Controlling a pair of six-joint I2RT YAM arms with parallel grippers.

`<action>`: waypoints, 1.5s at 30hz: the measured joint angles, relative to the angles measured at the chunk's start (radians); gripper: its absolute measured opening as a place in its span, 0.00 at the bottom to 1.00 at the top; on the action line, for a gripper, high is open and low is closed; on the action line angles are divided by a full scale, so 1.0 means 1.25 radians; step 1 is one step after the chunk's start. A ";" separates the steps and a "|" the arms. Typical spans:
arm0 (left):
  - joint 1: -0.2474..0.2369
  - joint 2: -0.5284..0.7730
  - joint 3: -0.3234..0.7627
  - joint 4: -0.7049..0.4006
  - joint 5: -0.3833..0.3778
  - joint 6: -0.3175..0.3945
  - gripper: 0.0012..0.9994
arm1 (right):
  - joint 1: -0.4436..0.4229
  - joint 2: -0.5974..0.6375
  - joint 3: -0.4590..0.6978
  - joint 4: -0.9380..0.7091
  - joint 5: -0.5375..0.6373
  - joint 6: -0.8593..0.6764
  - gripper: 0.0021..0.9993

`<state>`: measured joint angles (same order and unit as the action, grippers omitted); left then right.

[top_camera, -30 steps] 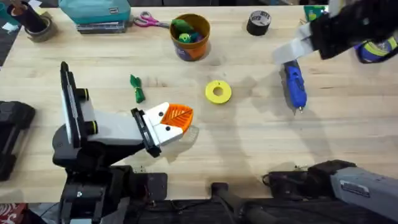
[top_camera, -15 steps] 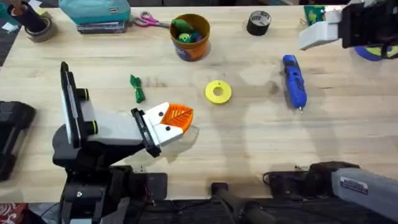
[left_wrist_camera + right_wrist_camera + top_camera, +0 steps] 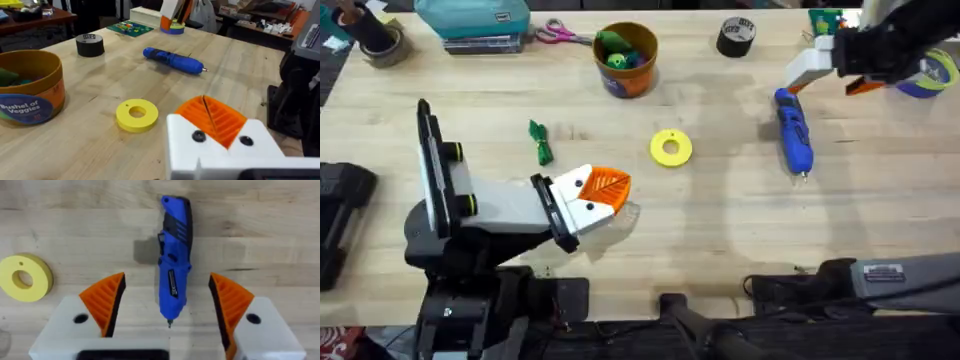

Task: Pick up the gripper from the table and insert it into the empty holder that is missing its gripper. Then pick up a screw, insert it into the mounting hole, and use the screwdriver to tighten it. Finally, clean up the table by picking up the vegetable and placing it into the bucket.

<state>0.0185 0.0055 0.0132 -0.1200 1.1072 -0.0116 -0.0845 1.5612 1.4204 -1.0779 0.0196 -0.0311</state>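
Observation:
The blue screwdriver lies on the table at the right, bit toward me. My right gripper hovers open over its far end, an orange pad on each side of it, touching nothing. My left gripper rests shut near the table's middle, its orange pads pressed together. The green vegetable lies left of the middle. The orange-brown bucket stands at the back with toys inside. The loose gripper, the empty holder and the screw are out of view.
A yellow disc lies between the grippers. A black tape roll, scissors, a teal box and a blue-yellow tape roll line the back edge.
The right gripper swung off toward the back right corner, then came back left over the screwdriver's far end. The screwdriver and the left arm have not moved.

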 joint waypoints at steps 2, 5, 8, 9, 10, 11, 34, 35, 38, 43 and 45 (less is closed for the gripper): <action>0.000 0.000 0.000 0.000 0.000 0.000 0.01 | 0.000 0.027 0.000 0.020 -0.002 -0.006 1.00; 0.000 0.000 0.000 0.000 0.000 0.000 0.01 | 0.000 0.066 0.000 0.039 -0.002 -0.019 1.00; 0.000 0.000 0.000 0.000 0.000 0.000 0.01 | -0.007 0.124 0.000 0.044 -0.007 -0.043 1.00; 0.000 0.000 0.000 0.000 0.000 0.000 0.01 | -0.012 0.135 0.000 0.050 -0.008 -0.046 1.00; 0.000 0.000 0.000 0.000 0.000 0.000 0.01 | -0.017 0.142 -0.001 0.057 -0.008 -0.048 1.00; 0.000 0.000 0.000 0.000 0.000 0.000 0.01 | -0.022 0.150 -0.004 0.067 -0.008 -0.054 1.00; 0.000 0.000 0.000 0.000 0.000 0.000 0.01 | -0.039 0.308 -0.023 0.145 0.001 -0.108 0.90; 0.000 0.000 0.000 0.000 0.000 0.000 0.01 | -0.039 0.309 -0.023 0.146 0.004 -0.110 0.80; 0.000 0.000 0.000 0.000 0.000 0.000 0.01 | -0.042 0.311 -0.023 0.150 0.013 -0.107 0.34; 0.000 0.000 0.000 0.000 0.000 0.000 0.01 | -0.041 0.317 -0.023 0.153 0.013 -0.107 0.02; 0.000 0.000 0.000 0.000 0.000 0.000 0.01 | -0.041 0.317 -0.023 0.153 0.013 -0.107 0.02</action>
<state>0.0185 0.0055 0.0132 -0.1200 1.1072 -0.0116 -0.1360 1.9575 1.3922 -0.8867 0.0360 -0.1642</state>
